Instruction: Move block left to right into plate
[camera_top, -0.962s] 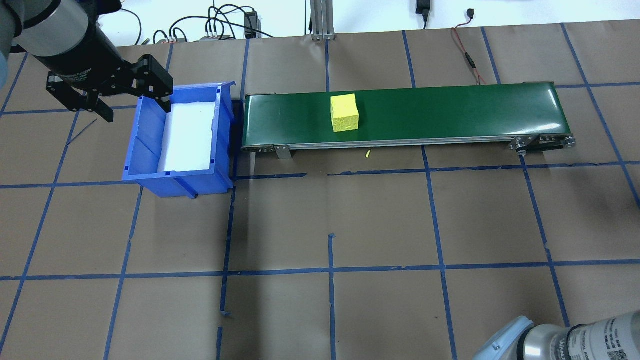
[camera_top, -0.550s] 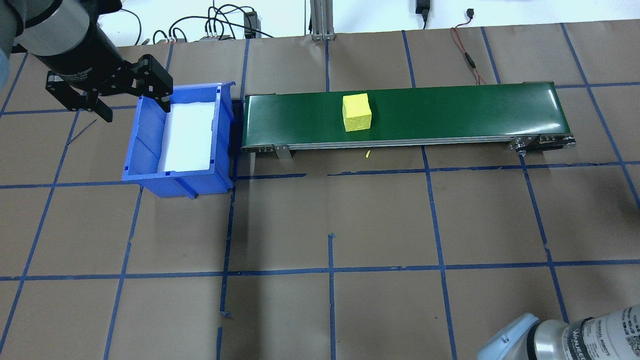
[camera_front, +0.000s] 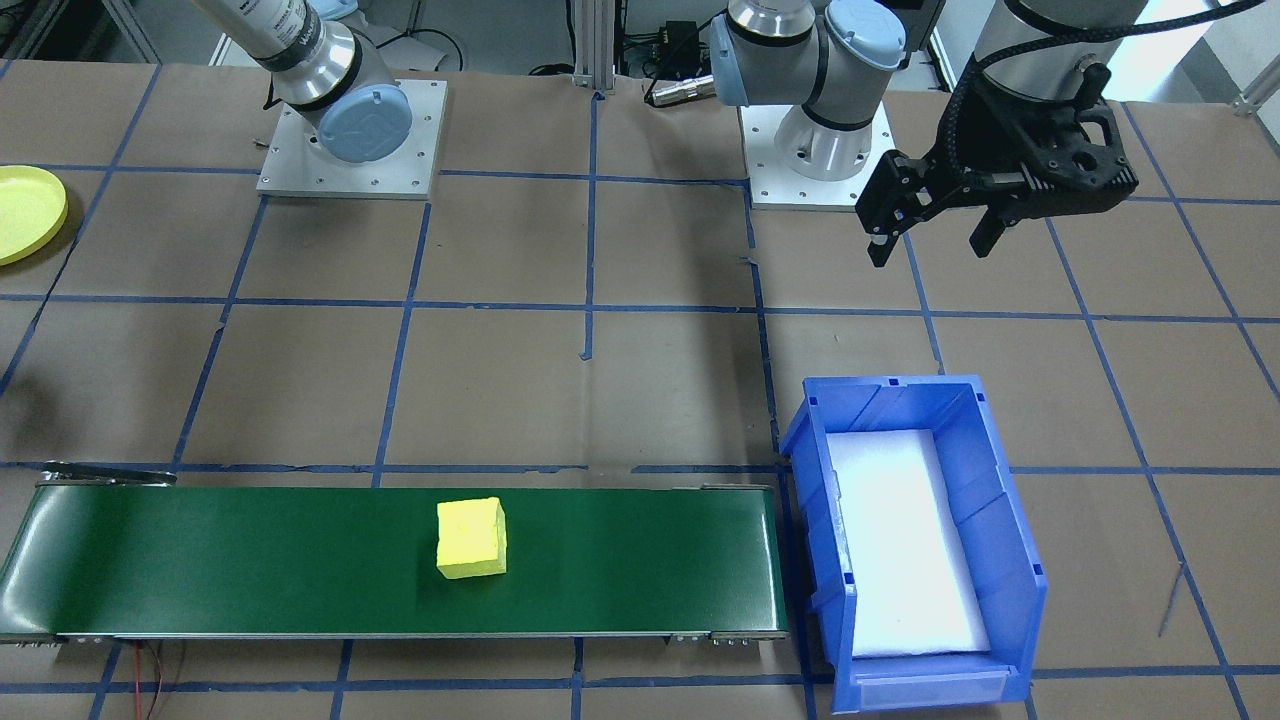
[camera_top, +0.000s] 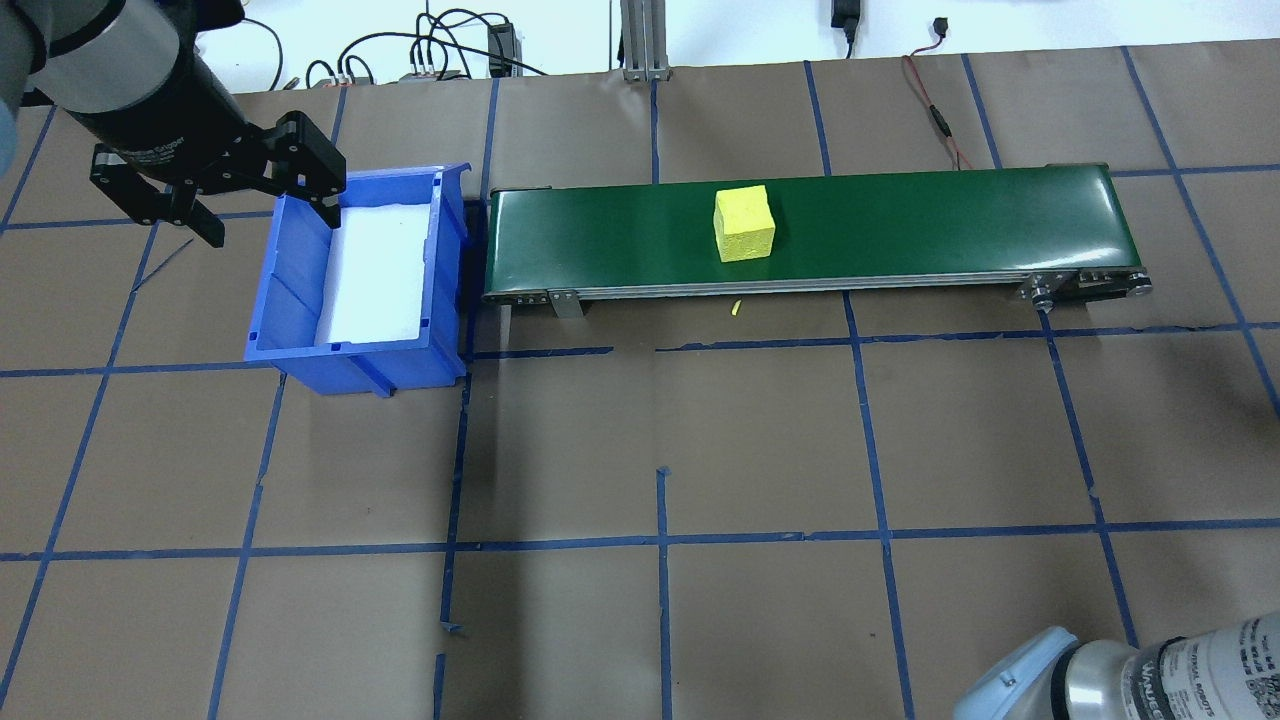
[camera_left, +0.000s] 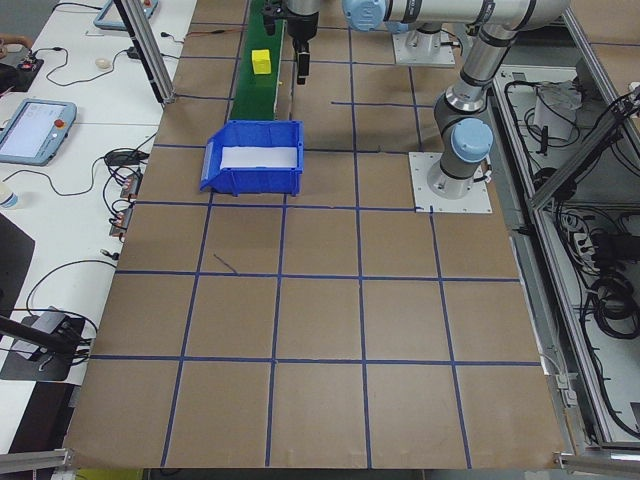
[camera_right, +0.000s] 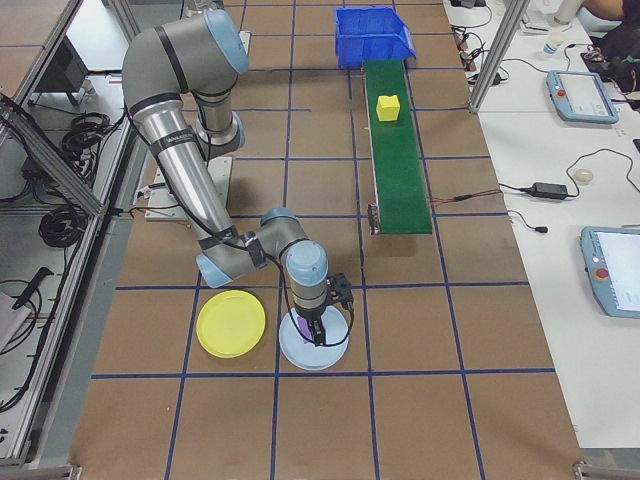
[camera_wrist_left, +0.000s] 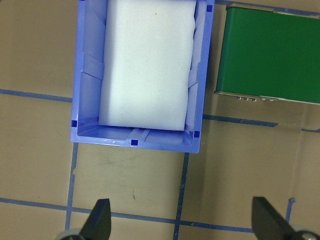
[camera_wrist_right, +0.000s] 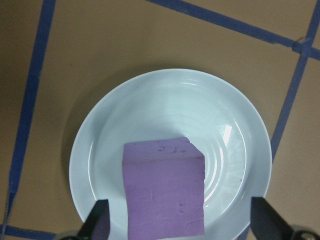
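Note:
A yellow block (camera_top: 745, 222) (camera_front: 471, 537) rides near the middle of the green conveyor belt (camera_top: 930, 215), untouched by either gripper. The yellow plate (camera_right: 232, 325) (camera_front: 25, 212) lies bare on the table at the robot's right end, far from the belt. My left gripper (camera_top: 270, 222) (camera_front: 930, 250) (camera_wrist_left: 182, 220) hangs open and holds nothing, beside the near edge of the blue bin (camera_top: 290, 300). My right gripper (camera_right: 318, 338) (camera_wrist_right: 182, 222) hovers open over a pale blue plate (camera_wrist_right: 165, 100) that holds a purple block (camera_wrist_right: 165, 195).
The blue bin (camera_front: 1000, 520) with a white foam liner butts against the belt's left end. The pale blue plate (camera_right: 335, 355) sits right beside the yellow plate. Cables and a red wire (camera_top: 935, 110) lie past the belt's far side.
The yellow block has travelled to the right along the belt in the overhead view. The left gripper has stayed almost still by the bin.

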